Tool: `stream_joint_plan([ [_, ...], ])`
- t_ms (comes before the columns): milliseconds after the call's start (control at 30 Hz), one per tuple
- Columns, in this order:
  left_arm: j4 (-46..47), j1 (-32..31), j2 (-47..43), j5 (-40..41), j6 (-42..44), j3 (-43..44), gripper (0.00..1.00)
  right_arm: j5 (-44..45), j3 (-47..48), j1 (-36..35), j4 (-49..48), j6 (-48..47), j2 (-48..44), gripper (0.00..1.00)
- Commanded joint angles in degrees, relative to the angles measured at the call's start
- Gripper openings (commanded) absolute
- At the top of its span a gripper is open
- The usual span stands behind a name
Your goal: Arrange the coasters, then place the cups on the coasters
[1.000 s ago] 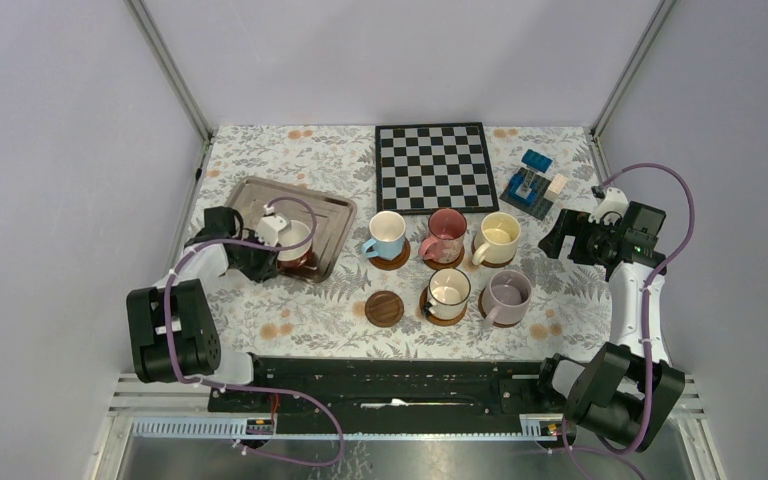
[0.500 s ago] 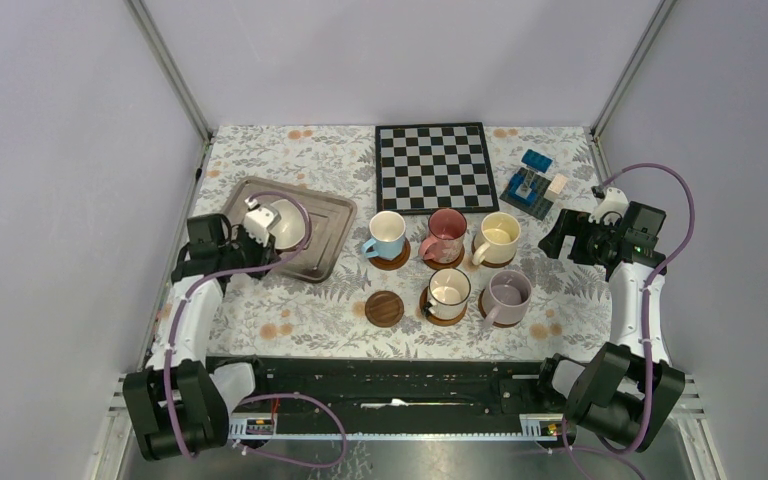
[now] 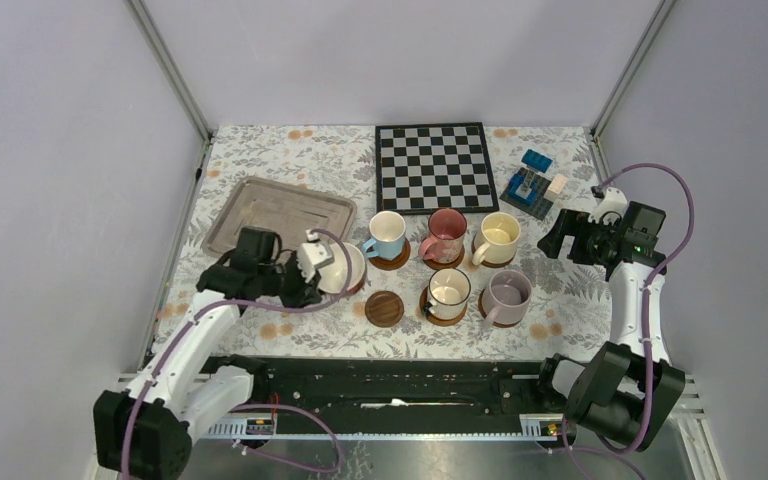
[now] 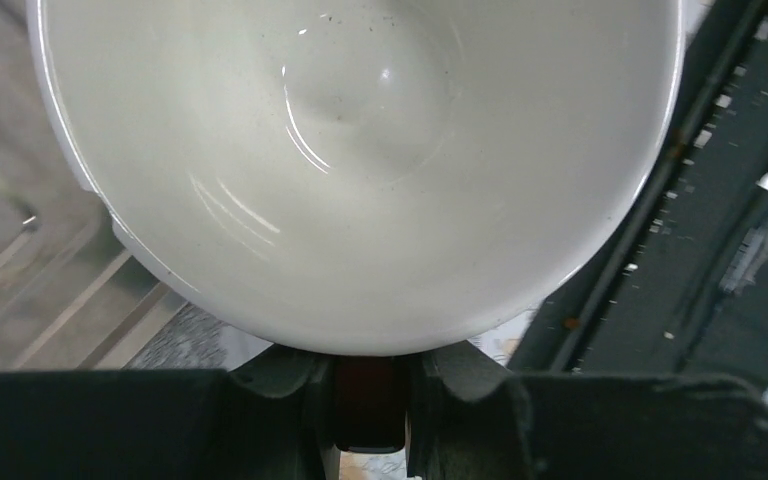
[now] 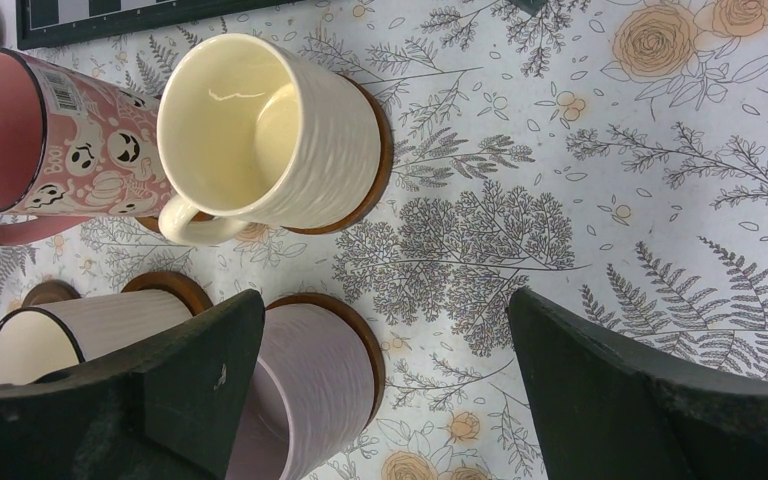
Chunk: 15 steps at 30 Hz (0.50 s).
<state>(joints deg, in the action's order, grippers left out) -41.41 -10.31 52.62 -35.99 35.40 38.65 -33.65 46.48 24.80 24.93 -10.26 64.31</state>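
1. The bare coaster (image 3: 384,308) lies flat on the flowered tablecloth (image 3: 300,320) in the near row, with nothing on it.
2. Just left of the bare coaster, the left gripper (image 3: 318,272) is pinched tight on the dark reddish-brown handle (image 4: 370,410) of a white cup (image 3: 340,268). In the left wrist view the fingers (image 4: 280,400) press in from both sides of the handle, and the cup's pale inside fills the picture. The cup is beside the bare coaster, not on it. It is clear of the cloth.
3. Just right of the bare coaster stands a cream cup (image 3: 449,290) with a dark rim. The lilac cup (image 3: 508,293) stands further right in the same row.
4. Straight beyond the bare coaster is the light blue cup (image 3: 387,233). To its right come the pink cup (image 3: 446,230) and then the cream-yellow cup (image 3: 499,232). All five standing cups sit upright on the other coasters (image 5: 378,150), one each.
5. Well to the right of the bare coaster and a little beyond it, past the cream-yellow cup, is the right gripper (image 3: 560,238). Its jaws are spread wide and hold nothing.
6. Beyond and to the left of the bare coaster, past the white cup, lies the grey tray (image 3: 280,212).
7. Farthest from the bare coaster are the chessboard (image 3: 435,167), beyond and slightly right, and the blue block toy (image 3: 532,188), further right.
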Motion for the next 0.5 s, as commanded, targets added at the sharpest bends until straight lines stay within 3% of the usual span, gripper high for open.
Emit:
stream_joint_plan([
  [0,3.08,-9.37,1.65,1.01,-5.84,5.2,0.0,-0.88,0.42,-0.28,-0.1,-0.19,0.3,0.98],
  [100,4.53,-17.28,3.54,4.4,-9.08,5.88,0.0,-0.63,0.13,-0.28,-0.49,-0.01,0.22,0.98],
  [200,11.64,-24.08,4.17,10.13,-14.6,3.48,0.0,-0.59,0.32,-0.28,-0.5,0.27,0.22,0.98],
  [467,22.12,-34.02,9.47,22.98,-26.38,0.41,0.0,-0.18,-0.11,-0.28,-0.54,0.39,0.03,0.98],
])
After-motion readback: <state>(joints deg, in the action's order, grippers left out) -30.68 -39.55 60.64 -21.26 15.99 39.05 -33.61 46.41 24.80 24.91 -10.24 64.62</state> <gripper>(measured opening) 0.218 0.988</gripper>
